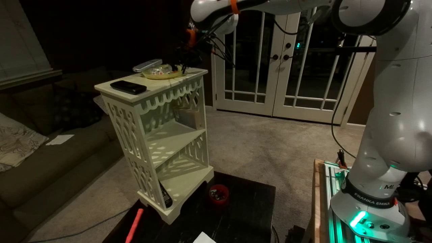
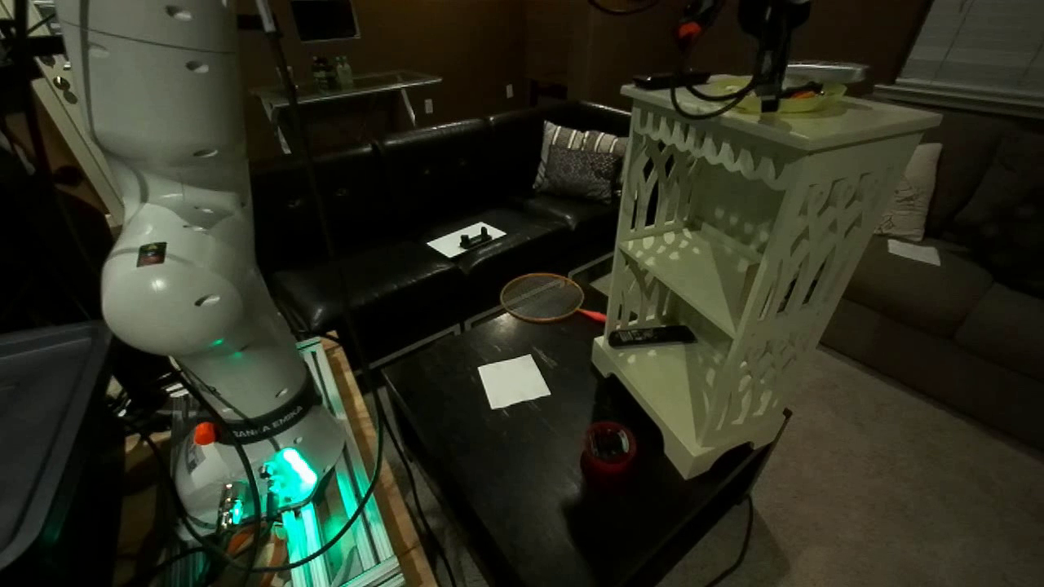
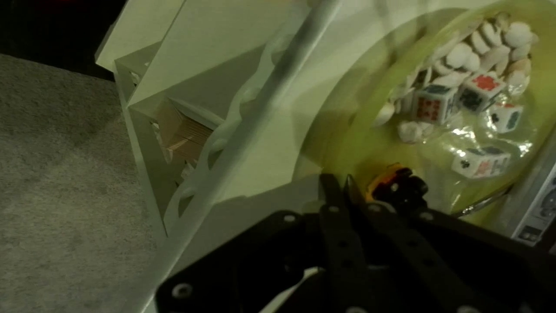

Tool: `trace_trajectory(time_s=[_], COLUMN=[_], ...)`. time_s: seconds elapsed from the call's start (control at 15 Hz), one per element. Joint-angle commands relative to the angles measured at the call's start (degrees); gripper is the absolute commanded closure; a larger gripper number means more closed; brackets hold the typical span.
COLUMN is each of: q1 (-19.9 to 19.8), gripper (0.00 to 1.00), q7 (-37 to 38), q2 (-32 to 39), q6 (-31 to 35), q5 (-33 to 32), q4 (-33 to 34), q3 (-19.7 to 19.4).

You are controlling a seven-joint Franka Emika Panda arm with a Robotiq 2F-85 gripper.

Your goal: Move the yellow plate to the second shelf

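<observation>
Jaws nearly together, yellow plate (image 3: 377, 150) pinched at rim

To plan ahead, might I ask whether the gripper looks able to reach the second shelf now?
Probably not straight down: the gripper is at the yellow plate, above the top board, which bars that way, but the open front of the rack seems to leave a path to the second shelf.

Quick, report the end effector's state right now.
End effector: closed, holding the yellow plate by its rim.
</observation>
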Motion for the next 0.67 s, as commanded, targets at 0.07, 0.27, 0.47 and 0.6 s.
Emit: trace_trajectory(time_s=[0.07,0.27,0.47,0.6], q1=[-1.5,-2.0,-2.2,-2.1], gripper=[0.99,0.99,0.99,0.99], q7=[-6.5,-9.4,-11.6,-12.9], q2=[1.1,1.4,1.1,0.7], q6=[4.2,4.5,3.9,3.6], q5=[5.2,7.6,8.6,8.5], q4=[-0.5,-0.5,-0.8,-0.9], q3=[1.2,1.2,1.1,1.0])
